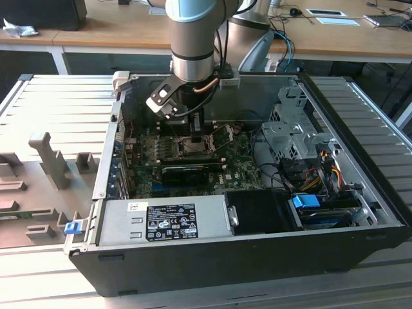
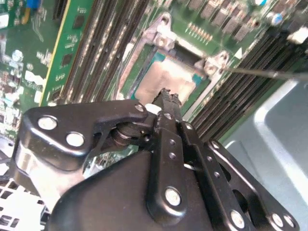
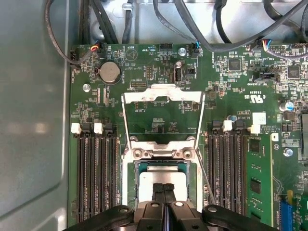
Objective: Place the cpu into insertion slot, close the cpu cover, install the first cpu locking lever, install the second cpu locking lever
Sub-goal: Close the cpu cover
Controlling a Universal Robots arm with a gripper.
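Note:
The cpu lies flat in the insertion slot, its silvery top showing. In both wrist views my gripper is shut, its two black fingers pressed together with nothing between them. The tips sit right over the middle of the cpu; I cannot tell if they touch it. The cpu cover stands swung open beyond the slot, hinged at its far edge. A thin lever rod runs along one side of the slot. In the exterior view the gripper reaches down into the computer case over the slot.
Rows of dark memory slots flank the socket, with a green memory module further out. Cables hang past the board's far edge. A long black card, a power supply and a drive cage crowd the case.

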